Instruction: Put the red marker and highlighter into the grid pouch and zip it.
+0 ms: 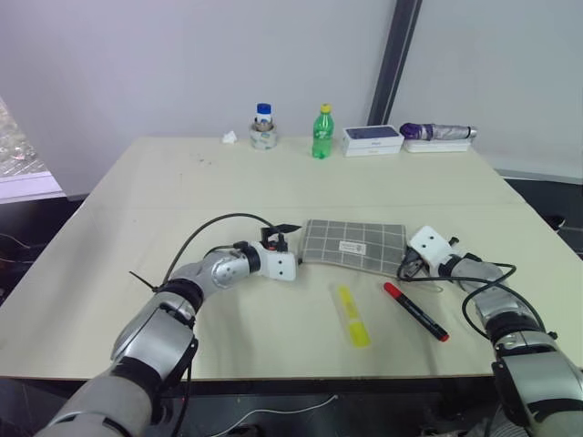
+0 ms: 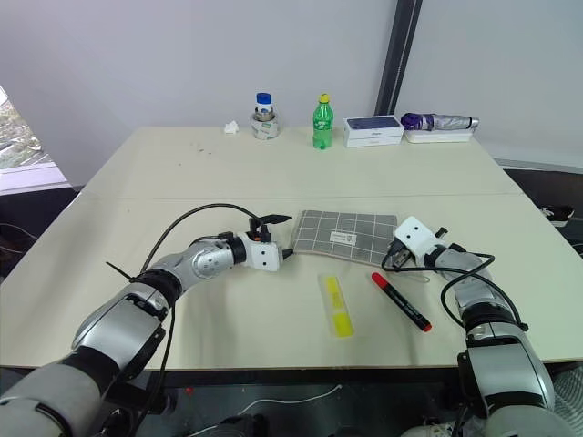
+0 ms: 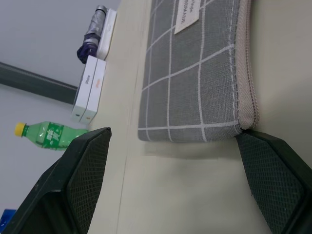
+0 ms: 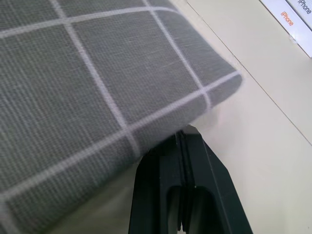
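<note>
Pale beige table (image 1: pixel 137 218) with a seam line across it, plain light grey wall (image 1: pixel 137 64) behind, dark vertical post (image 1: pixel 397 59), dark floor (image 1: pixel 36 223) at both sides

A pale table (image 1: pixel 182 191) holds a grid pouch (image 1: pixel 353 246), with a highlighter (image 1: pixel 352 315) and red marker (image 1: pixel 415 311) nearer. Along the far edge stand a tape roll (image 1: pixel 263 138), green bottle (image 1: pixel 322 132), white-and-blue box (image 1: pixel 373 139) and folded umbrella (image 1: pixel 439 132).

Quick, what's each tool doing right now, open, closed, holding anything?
Left tool: open, empty, by the grey grid-lined fabric pouch.
Right tool: closed at the pouch's edge; grip unclear.
</note>
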### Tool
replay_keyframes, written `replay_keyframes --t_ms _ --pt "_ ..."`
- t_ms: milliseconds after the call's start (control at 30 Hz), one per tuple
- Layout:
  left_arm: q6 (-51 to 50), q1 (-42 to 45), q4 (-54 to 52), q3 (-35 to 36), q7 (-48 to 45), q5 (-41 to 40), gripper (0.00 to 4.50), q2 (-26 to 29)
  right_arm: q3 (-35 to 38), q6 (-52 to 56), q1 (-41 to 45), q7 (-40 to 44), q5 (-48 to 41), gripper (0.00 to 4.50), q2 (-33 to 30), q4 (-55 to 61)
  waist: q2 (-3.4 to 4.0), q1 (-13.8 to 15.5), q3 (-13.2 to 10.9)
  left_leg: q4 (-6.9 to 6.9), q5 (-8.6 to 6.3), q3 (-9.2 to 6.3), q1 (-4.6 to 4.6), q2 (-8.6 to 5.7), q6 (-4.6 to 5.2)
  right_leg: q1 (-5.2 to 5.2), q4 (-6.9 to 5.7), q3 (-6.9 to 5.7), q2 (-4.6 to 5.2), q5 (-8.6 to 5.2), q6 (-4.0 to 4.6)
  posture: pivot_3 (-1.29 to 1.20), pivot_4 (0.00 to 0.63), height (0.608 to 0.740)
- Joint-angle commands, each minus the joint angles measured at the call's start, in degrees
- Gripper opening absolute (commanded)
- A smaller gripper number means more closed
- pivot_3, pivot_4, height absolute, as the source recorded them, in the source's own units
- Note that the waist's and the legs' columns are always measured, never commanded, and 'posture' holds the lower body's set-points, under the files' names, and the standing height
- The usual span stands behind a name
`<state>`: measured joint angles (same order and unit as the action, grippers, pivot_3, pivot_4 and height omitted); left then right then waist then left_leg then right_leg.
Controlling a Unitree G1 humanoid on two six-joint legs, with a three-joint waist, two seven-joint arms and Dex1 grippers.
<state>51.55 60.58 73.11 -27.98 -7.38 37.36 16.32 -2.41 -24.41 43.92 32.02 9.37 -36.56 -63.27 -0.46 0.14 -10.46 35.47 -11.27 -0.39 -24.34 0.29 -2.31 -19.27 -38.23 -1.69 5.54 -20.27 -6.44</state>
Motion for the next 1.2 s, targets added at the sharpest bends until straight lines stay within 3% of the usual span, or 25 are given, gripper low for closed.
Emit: replay_keyframes --t_ms 33,67,100,133,367,667,867,1067,1200 --pt "0.2 -0.2 0.7 -2.9 -2.5 1.8 4.27 -2.6 0.3 -0.4 0.4 0.6 -0.7 0.02 0.1 1.4 0.00 0.3 0.0 0.00 0.00 0.00 0.00 0.00 0.00 0.00 0.00 0.00 0.00 0.00 0.00 0.00 0.150 0.740" --pt "0.0 -0.3 1.3 -2.2 -5.0 0.5 4.27 -2.9 0.4 -0.4 0.5 0.7 -0.7 0.02 0.1 1.5 0.00 0.4 0.0 0.00 0.00 0.00 0.00 0.00 0.00 0.00 0.01 0.00 0.00 0.00 0.00 0.00 0.150 0.740" --pt "-0.4 -0.5 1.6 -1.6 -7.0 -0.4 3.75 -3.1 0.4 -0.3 0.4 0.7 -0.8 0.00 0.1 1.7 0.00 0.5 0.0 0.01 0.00 0.01 0.00 0.00 0.00 0.00 0.01 0.00 0.00 0.00 0.00 0.00 0.150 0.740" --pt "-0.6 -0.7 1.8 -1.5 -8.1 -0.8 3.52 -3.1 0.5 -0.3 0.4 0.7 -0.9 0.00 0.0 1.7 0.00 0.5 0.0 0.01 0.00 0.01 -0.01 -0.01 0.00 0.00 0.02 0.00 0.00 0.00 0.00 0.00 0.150 0.740" --pt "0.4 -1.6 0.8 -1.9 -8.4 -1.2 0.15 -2.7 0.6 -0.6 -0.3 0.9 -1.3 0.00 0.0 2.0 0.05 0.5 0.1 0.00 0.00 0.01 0.00 -0.01 0.00 0.01 0.03 0.01 0.00 0.00 0.00 0.00 0.150 0.740" --pt "2.1 -1.9 0.2 0.4 -10.7 -4.9 0.07 -2.3 0.5 -0.7 -0.4 1.5 -1.5 0.00 0.0 1.9 0.06 0.4 0.1 0.00 0.00 0.01 0.01 -0.01 0.00 0.01 0.03 0.01 0.00 0.00 0.00 0.00 0.150 0.740" --pt "-2.2 -4.6 -1.8 12.8 -24.5 -21.1 0.07 -2.6 2.3 -0.8 -2.6 6.6 -4.7 0.00 -1.7 5.5 0.05 0.2 0.1 0.00 0.00 0.02 -0.04 0.00 0.00 -0.05 0.04 0.00 0.00 0.00 0.00 0.00 0.150 0.740" --pt "-8.1 -11.8 -14.0 20.0 -32.6 -32.3 0.07 0.8 5.7 2.6 -8.3 10.7 -9.5 0.00 -6.0 15.3 0.05 -0.2 0.0 -0.01 0.00 0.02 -0.08 0.03 -0.01 -0.11 0.02 0.01 0.00 0.00 0.00 0.00 0.150 0.740" --pt "-16.7 -17.8 -26.8 22.4 -33.2 -36.7 0.07 1.8 7.6 5.2 -10.7 11.1 -12.0 0.00 -7.0 21.1 0.05 -0.8 0.0 0.01 0.00 0.01 -0.07 0.07 -0.01 -0.09 0.01 0.01 0.00 0.00 0.00 0.00 0.150 0.740"
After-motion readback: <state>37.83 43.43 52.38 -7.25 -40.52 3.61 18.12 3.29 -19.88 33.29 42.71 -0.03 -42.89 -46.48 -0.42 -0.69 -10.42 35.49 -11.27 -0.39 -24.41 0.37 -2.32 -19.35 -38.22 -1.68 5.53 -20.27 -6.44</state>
